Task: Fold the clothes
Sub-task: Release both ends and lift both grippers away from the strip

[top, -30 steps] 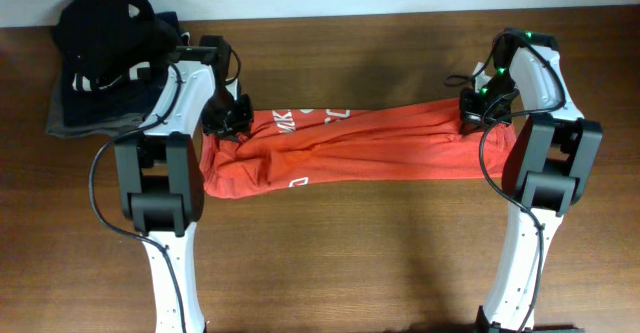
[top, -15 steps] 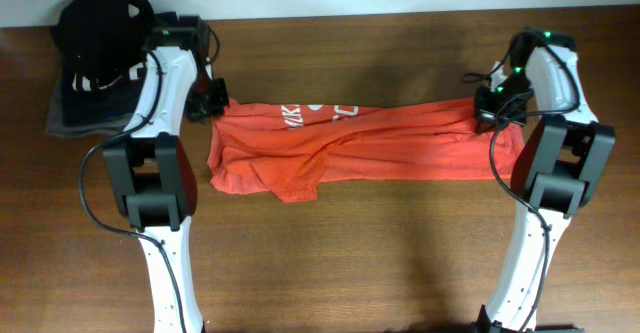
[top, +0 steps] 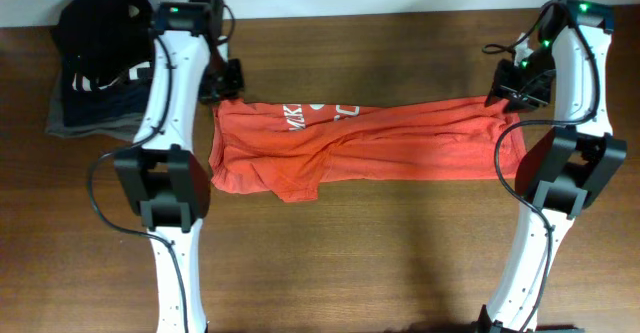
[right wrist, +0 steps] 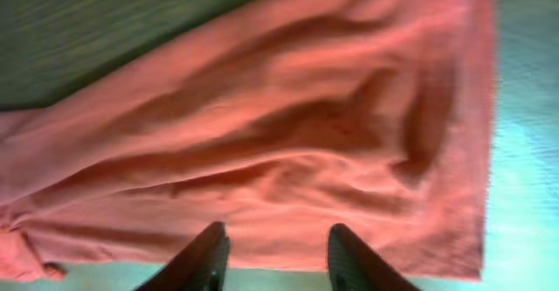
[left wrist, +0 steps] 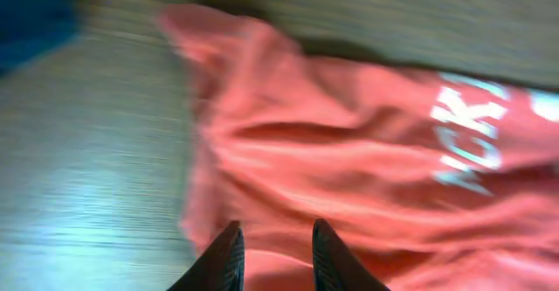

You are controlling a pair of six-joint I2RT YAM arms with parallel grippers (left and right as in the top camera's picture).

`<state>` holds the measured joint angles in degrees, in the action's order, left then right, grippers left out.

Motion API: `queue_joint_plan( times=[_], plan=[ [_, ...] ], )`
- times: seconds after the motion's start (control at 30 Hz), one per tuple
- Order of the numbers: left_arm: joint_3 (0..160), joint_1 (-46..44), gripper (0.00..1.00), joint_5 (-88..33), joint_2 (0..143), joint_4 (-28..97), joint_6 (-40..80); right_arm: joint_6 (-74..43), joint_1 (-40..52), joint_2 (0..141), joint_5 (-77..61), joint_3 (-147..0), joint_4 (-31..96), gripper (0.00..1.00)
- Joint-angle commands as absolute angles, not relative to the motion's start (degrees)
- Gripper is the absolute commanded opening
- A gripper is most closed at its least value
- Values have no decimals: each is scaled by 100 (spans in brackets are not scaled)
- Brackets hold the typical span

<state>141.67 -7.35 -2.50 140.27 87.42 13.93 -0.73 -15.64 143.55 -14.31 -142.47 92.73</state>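
Observation:
The clothes, an orange-red T-shirt [top: 400,143] with white print, lie stretched in a wrinkled band from left to right across the table. My left gripper [top: 222,81] hovers just behind the shirt's left end. In the left wrist view its fingers [left wrist: 229,256] stand apart over the cloth [left wrist: 349,151], and nothing is pinched in the left gripper [left wrist: 275,225]. My right gripper [top: 510,85] hangs behind the right end. The right wrist view shows the right gripper [right wrist: 276,230] open above the shirt's edge [right wrist: 262,125], holding nothing.
A pile of black, navy and grey garments [top: 100,53] sits at the back left corner, close to the left arm. The wooden table [top: 350,263] stretches in front of the shirt. Both arm bases stand at the front edge.
The right gripper opened and let go of the shirt's right end. Both grippers rose and moved toward the back. The left end of the shirt stayed about where it was.

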Motion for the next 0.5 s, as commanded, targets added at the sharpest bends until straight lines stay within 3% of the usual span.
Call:
queue_joint_plan(
  times=[0.0, 0.17, 0.3, 0.47],
  plan=[
    [14254, -1028, 27, -668, 14151, 8724, 1313, 169, -1352, 14374, -1887, -14121, 9185, 36],
    [14254, -1345, 20, -731, 14567, 8788, 1315, 163, -1153, 14374, -1715, -13729, 8691, 20],
    [14254, -1457, 14, -836, 14890, 8923, 1315, -99, -1170, 14374, -1039, -13384, 8346, 15],
    [14254, -1457, 14, -836, 15091, 9035, 1315, -106, -1406, 14374, -864, -13085, 8261, 13]
  ],
)
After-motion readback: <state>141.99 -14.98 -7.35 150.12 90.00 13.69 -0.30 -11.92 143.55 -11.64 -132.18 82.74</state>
